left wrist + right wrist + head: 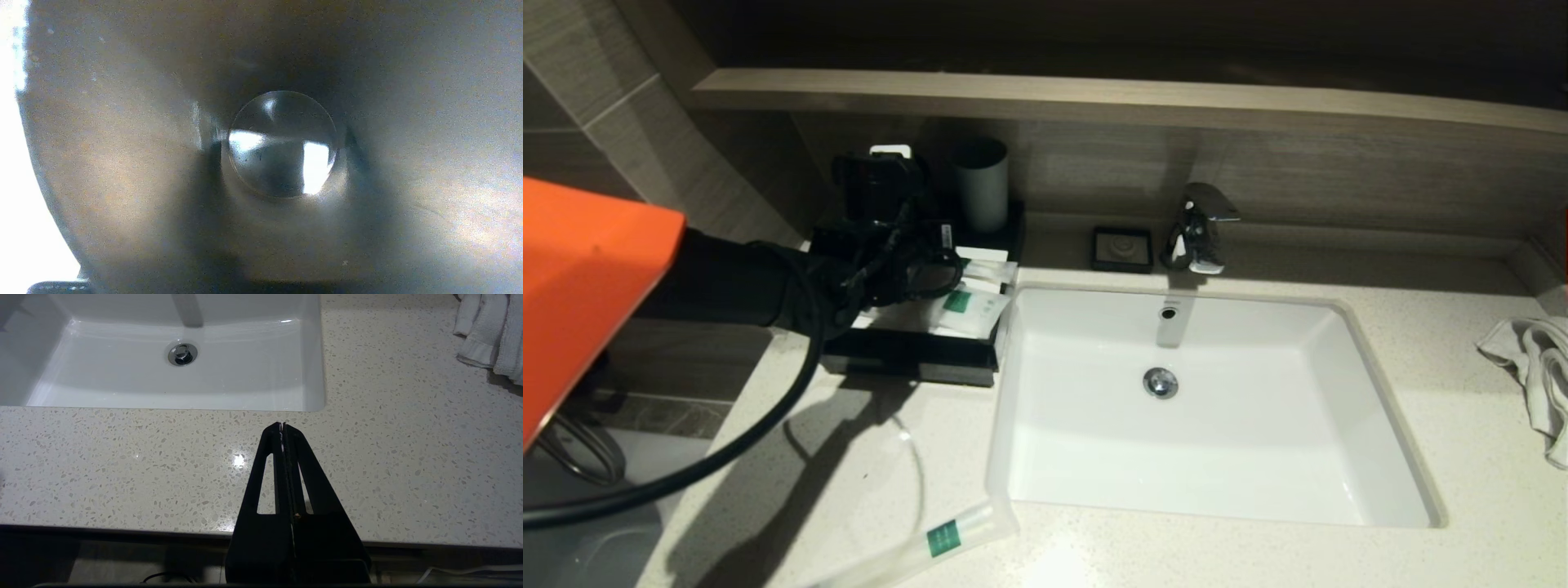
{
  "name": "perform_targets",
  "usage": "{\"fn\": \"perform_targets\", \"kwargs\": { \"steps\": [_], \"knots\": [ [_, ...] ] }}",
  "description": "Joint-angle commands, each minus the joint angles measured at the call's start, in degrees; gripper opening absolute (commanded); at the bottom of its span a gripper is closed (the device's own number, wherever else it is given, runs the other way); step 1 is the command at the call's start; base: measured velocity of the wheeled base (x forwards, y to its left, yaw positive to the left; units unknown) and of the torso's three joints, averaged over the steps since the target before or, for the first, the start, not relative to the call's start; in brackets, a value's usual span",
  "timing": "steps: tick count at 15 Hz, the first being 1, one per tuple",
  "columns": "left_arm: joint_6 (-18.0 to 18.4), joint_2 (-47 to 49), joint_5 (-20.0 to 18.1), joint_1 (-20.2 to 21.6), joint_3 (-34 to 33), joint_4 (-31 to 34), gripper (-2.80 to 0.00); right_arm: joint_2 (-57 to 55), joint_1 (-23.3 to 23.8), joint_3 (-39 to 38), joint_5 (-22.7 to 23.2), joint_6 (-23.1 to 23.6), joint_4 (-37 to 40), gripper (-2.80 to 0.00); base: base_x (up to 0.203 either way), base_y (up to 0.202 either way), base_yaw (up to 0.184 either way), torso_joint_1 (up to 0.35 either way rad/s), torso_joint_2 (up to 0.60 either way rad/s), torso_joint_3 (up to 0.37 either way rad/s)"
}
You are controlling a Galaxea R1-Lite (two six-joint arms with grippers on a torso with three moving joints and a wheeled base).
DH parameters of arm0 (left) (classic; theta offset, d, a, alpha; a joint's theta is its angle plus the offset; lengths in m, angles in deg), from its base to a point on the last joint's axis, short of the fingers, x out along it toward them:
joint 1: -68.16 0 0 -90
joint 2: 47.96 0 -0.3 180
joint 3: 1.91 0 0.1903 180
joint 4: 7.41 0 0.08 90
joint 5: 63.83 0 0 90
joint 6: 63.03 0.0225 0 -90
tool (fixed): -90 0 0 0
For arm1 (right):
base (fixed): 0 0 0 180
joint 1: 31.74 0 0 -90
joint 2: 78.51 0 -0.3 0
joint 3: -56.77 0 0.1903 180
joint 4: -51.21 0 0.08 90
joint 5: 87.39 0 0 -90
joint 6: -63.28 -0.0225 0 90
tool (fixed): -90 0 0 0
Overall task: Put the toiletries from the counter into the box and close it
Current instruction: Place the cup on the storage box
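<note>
The off-white speckled stone worktop (1421, 457) has a white rectangular sink basin (1094, 457) set in it. At the back left corner sits the flat black rectangular box (915, 363) with its shallow drawer pulled out toward the front. Frosted white plastic packets with small green square labels (968, 306) lie in and on the box, partly hidden by the arm. One long slim frosted packet with a green label (947, 535) lies on the worktop near the front edge, just by the front left corner of the sink and well apart from the box. The left gripper (882, 192) is up over the back of the box, next to a grey tumbler (982, 184). Its wrist camera shows only the dark inside of a round cup (282, 143); its jaws are apart, but I cannot tell if they hold a thing. The right gripper (282, 425) hangs over the front part of the worktop near the front right corner of the sink, with its jaws pressed tight together and nothing between them. A small black square dish (1123, 249) and a shiny metal tap (1196, 229) stand behind the sink. A crumpled white towel (1535, 376) lies at the far right of the worktop
</note>
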Motion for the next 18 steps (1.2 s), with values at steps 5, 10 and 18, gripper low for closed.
{"fn": "perform_targets", "kwargs": {
  "steps": [5, 10, 18],
  "knots": [
    [-0.1, 0.14, 0.17, 0.08, 0.09, -0.55, 0.0, -0.09, 0.0, 0.0, 0.02, -0.02, 0.0, -2.8, 0.0, 0.0, 0.0, 0.0, 0.0, 0.0],
    [0.34, 0.5, 0.17, 0.08, 0.17, -1.42, 0.0, -0.09, 0.0, 0.0, 0.02, -0.02, 0.0, -2.8, 0.0, 0.0, 0.0, 0.0, 0.0, 0.0],
    [0.51, -0.65, 0.17, 0.08, 0.17, -1.86, 0.0, -0.09, 0.0, 0.0, 0.02, -0.02, 0.0, -2.8, 0.0, 0.0, 0.0, 0.0, 0.0, 0.0]
  ]
}}
